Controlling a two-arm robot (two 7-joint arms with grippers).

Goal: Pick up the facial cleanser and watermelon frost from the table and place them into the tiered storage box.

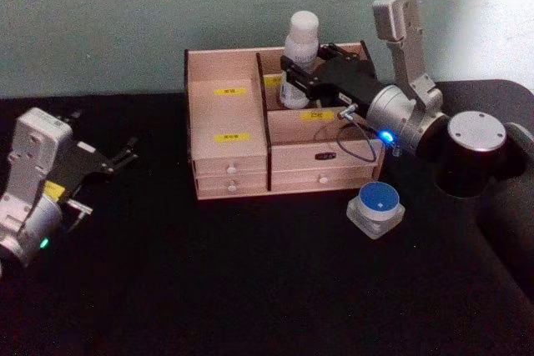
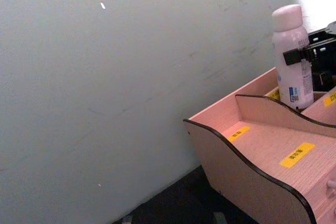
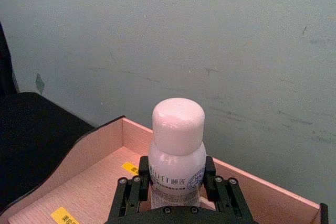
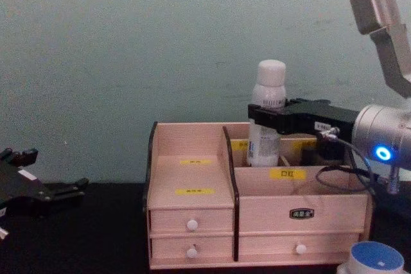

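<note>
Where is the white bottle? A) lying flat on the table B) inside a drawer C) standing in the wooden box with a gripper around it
C: the facial cleanser bottle stands upright in the tiered storage box, in its back compartment, with the right gripper clamped around it.

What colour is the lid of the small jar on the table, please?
The lid is blue; the head view shows it best.
</note>
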